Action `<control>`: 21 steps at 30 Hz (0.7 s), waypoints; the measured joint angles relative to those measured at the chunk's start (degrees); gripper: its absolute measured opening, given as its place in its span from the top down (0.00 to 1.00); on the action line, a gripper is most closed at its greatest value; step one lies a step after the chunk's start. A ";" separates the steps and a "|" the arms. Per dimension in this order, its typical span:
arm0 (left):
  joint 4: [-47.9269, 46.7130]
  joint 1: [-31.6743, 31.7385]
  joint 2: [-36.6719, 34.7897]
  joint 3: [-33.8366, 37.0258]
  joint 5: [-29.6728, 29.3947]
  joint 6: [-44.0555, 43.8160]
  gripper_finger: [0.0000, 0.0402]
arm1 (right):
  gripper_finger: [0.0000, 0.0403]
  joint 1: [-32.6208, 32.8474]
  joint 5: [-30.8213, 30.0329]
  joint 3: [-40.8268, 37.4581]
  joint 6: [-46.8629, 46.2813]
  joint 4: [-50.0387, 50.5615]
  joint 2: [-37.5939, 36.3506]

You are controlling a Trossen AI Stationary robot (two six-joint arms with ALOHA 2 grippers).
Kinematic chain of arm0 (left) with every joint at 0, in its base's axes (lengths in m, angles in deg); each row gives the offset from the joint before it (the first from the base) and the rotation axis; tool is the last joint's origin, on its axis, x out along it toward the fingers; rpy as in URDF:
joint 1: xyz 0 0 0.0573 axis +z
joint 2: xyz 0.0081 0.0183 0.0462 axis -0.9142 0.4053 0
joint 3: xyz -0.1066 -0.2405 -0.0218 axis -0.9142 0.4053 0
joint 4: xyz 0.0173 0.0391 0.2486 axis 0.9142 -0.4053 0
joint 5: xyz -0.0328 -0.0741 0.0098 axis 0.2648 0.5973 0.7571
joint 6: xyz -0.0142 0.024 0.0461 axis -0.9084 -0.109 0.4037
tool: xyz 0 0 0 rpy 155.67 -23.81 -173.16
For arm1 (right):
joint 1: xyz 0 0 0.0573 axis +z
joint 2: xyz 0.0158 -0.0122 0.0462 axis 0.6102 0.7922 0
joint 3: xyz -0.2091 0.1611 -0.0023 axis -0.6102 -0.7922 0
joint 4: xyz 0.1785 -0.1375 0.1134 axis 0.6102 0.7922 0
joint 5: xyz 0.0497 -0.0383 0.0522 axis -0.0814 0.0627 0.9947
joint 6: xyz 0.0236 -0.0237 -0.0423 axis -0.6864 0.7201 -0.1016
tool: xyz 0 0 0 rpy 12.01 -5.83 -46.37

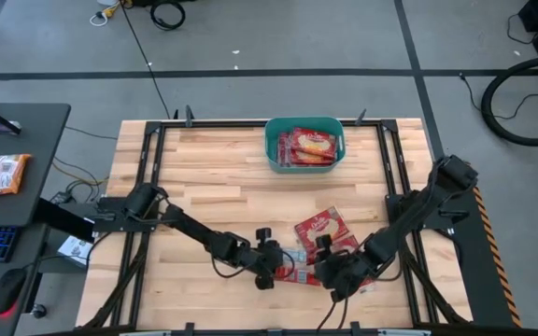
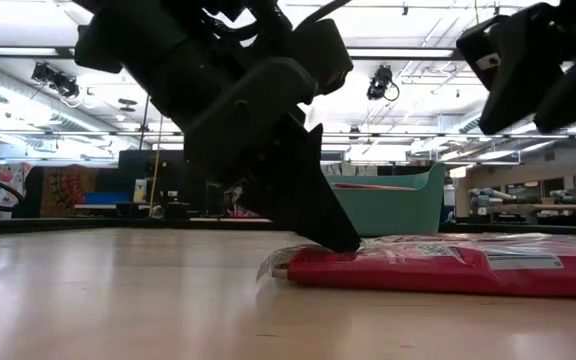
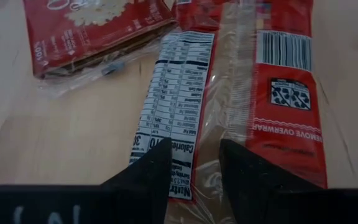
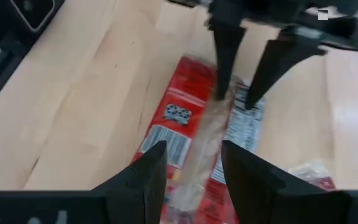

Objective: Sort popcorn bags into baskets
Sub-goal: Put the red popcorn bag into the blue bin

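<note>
Both arms reach inward across the desk [image 1: 213,177] and meet near its front edge, low over the wood. The left gripper [image 1: 278,259] points toward the right arm, its two fingers [image 4: 225,50] spread apart with tips down near the desk surface. The right gripper [image 1: 330,271] faces it from the other side, close by, its fingers [image 4: 145,180] also parted. Both wrists are bent down toward the desk.

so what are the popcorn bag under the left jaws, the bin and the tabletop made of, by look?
Popcorn bag: thin glossy plastic film, probably; it shows a clear crinkled seam and glare.
Bin: teal moulded plastic, seemingly; smooth rounded walls.
Tabletop: light wood planks with visible grain and joints, satin sheen.
</note>
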State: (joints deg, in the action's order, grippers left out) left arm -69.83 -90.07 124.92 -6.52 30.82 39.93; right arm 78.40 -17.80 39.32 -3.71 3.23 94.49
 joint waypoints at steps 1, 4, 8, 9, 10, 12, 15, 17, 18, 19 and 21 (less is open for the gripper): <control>0.26 -0.11 -0.07 0.02 -0.08 0.96 0.65 | 0.61 0.11 0.02 0.58 0.02 0.15 0.93; -0.89 -0.80 -1.73 0.25 0.29 2.59 0.65 | 0.61 0.21 0.53 2.64 -0.43 0.02 3.58; -3.44 -1.31 -4.61 0.41 1.48 2.98 0.65 | 0.61 1.38 0.74 5.88 -0.08 2.65 6.41; -3.56 -1.33 -5.09 0.37 1.62 3.30 0.65 | 0.61 1.85 0.31 6.92 0.19 4.97 7.14; -3.99 -1.38 -5.28 0.33 1.73 3.51 0.65 | 0.61 2.18 -0.19 8.05 0.64 7.25 8.03; -4.36 -1.38 -5.17 0.31 2.72 3.51 0.65 | 0.61 3.28 -1.62 9.73 1.52 10.92 9.33; -5.10 -1.31 -4.22 0.30 4.10 2.24 0.65 | 0.61 4.61 -4.60 10.91 3.29 12.49 11.54; -4.77 -1.20 -3.22 0.09 3.41 0.98 0.65 | 0.61 5.32 -5.24 10.86 5.87 12.86 13.07; -5.03 -1.20 -3.15 -0.04 3.20 0.86 0.65 | 0.61 5.55 -5.30 10.86 7.55 12.50 13.90; -5.37 -1.23 -3.01 -0.03 3.27 0.60 0.65 | 0.61 5.81 -5.33 10.86 8.69 12.40 14.77; -5.01 -1.25 -2.40 -0.07 3.38 -0.25 0.65 | 0.60 6.48 -6.28 10.81 10.37 13.03 16.17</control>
State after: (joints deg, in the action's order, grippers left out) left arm -74.84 -91.32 122.52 -6.59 34.20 39.68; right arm 84.88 -24.08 50.13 6.66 16.26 110.67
